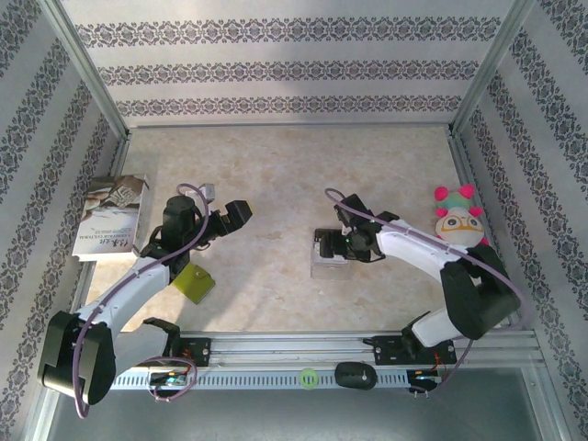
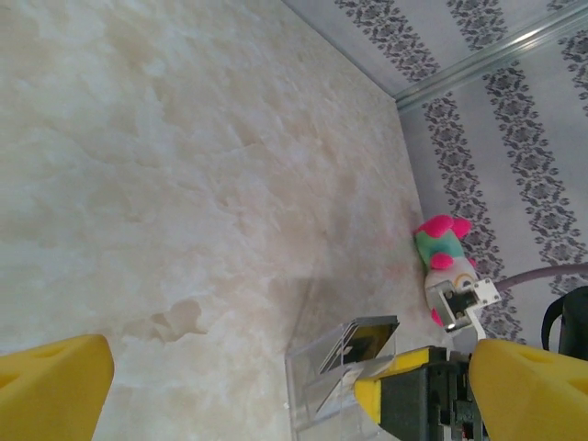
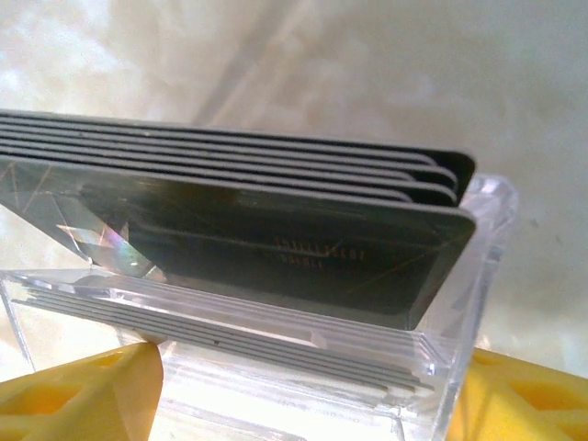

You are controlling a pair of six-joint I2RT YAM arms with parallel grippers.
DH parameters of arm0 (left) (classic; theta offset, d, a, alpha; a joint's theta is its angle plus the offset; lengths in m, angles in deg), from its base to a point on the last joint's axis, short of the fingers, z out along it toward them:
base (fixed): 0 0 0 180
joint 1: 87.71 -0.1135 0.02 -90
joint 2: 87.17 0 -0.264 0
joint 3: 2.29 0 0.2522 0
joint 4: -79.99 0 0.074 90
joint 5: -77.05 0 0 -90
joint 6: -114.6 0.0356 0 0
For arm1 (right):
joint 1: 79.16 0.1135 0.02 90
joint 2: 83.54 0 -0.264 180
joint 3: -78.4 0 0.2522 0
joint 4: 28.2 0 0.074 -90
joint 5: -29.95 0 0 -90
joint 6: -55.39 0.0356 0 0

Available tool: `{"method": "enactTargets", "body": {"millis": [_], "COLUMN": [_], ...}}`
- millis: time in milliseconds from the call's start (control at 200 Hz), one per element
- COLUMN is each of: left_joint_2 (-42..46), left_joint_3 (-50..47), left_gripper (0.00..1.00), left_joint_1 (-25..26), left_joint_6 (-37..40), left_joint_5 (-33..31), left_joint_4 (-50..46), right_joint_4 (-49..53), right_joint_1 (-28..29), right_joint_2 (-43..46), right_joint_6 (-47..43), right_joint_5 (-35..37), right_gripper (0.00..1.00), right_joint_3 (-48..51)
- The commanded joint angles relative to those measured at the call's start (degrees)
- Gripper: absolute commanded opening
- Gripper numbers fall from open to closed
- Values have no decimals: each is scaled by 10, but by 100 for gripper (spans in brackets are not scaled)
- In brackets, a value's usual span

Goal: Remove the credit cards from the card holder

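A clear plastic card holder [image 1: 328, 257] stands on the table right of centre. Several dark credit cards [image 3: 276, 239] stand upright in it, stacked face to face, their top edges above its rim. My right gripper [image 1: 338, 241] is at the holder. In the right wrist view its yellow fingers [image 3: 73, 395] stand wide apart on either side of the holder's clear wall [image 3: 482, 276]; contact is unclear. My left gripper [image 1: 230, 216] hangs open and empty to the left. The left wrist view looks across at the holder [image 2: 312, 377] and the cards [image 2: 363, 342].
A pink and green plush toy [image 1: 457, 219] sits by the right wall. A printed booklet [image 1: 112, 216] lies at the left wall. A flat olive-green square [image 1: 195, 282] lies beside the left arm. A metal rail [image 1: 303, 354] runs along the near edge.
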Motion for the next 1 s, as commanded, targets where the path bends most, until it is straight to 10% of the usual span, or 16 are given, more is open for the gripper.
{"method": "enactTargets", "body": {"millis": [0,545,994], "left_joint_2": [19,74,95], "left_joint_3": [22,28,37], "left_gripper": [99,99,99], "left_joint_1": [1,-15,-19], "left_joint_6": [28,35,41], "left_joint_5": [-29,-54,-65], "left_joint_4": [-58,-138,-169], "right_joint_4": [-32,-17,-40], "right_joint_1": [5,-1,12], "right_joint_2": [-48,-334,-364], "right_joint_6": [-23,-76,-40], "right_joint_5": [5,-55,-46], "right_gripper": [76,74,76], "right_joint_3": [-44,-382,-441]}}
